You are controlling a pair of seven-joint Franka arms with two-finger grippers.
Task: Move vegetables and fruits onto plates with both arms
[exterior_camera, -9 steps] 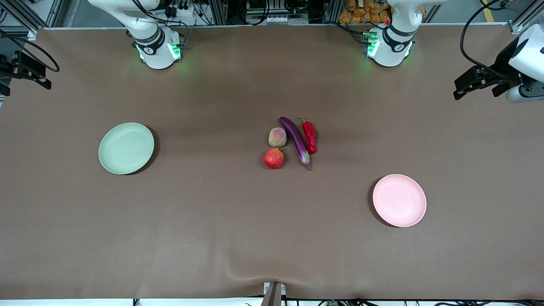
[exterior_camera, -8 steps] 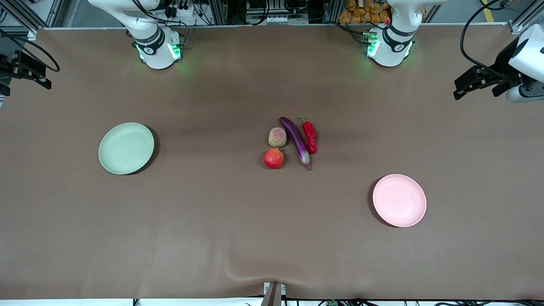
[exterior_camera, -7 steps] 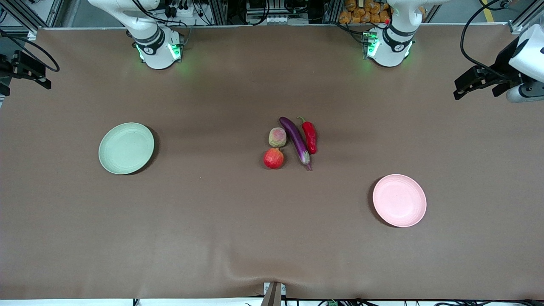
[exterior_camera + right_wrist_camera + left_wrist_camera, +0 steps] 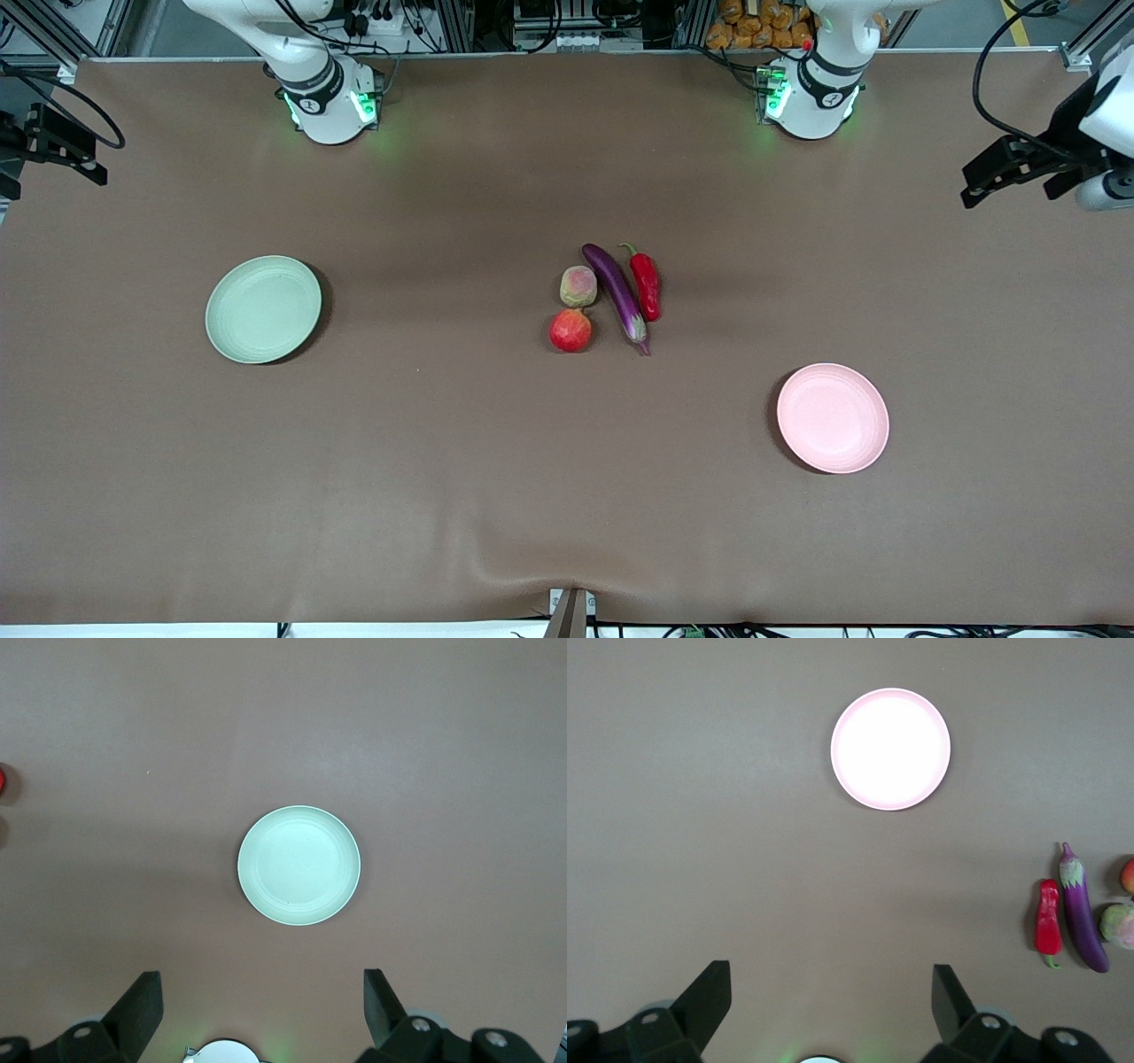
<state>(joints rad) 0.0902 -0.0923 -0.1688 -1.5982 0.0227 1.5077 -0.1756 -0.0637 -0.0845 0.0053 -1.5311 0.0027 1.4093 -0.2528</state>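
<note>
Four items lie together mid-table: a purple eggplant (image 4: 616, 292), a red chili pepper (image 4: 648, 284) beside it, a yellowish-pink peach (image 4: 578, 286) and a red pomegranate (image 4: 570, 330). The pale green plate (image 4: 263, 309) sits toward the right arm's end. Toward the left arm's end, nearer the front camera, is the pale pink plate (image 4: 833, 417). Both plates hold nothing. My left gripper (image 4: 831, 981) hangs open high over the table near its base, with the pink plate (image 4: 891, 749), chili (image 4: 1048, 921) and eggplant (image 4: 1081, 920) below. My right gripper (image 4: 262, 987) is likewise open above the green plate (image 4: 299, 865).
Brown cloth covers the whole table (image 4: 443, 487). A black-and-white device (image 4: 1054, 151) overhangs the edge at the left arm's end, and a black bracket (image 4: 53, 146) sits at the right arm's end. The green-lit bases (image 4: 332, 102) stand along the edge farthest from the front camera.
The black-and-white device at the left arm's end has shifted slightly outward toward the table's edge. The produce, plates and arm bases have not moved.
</note>
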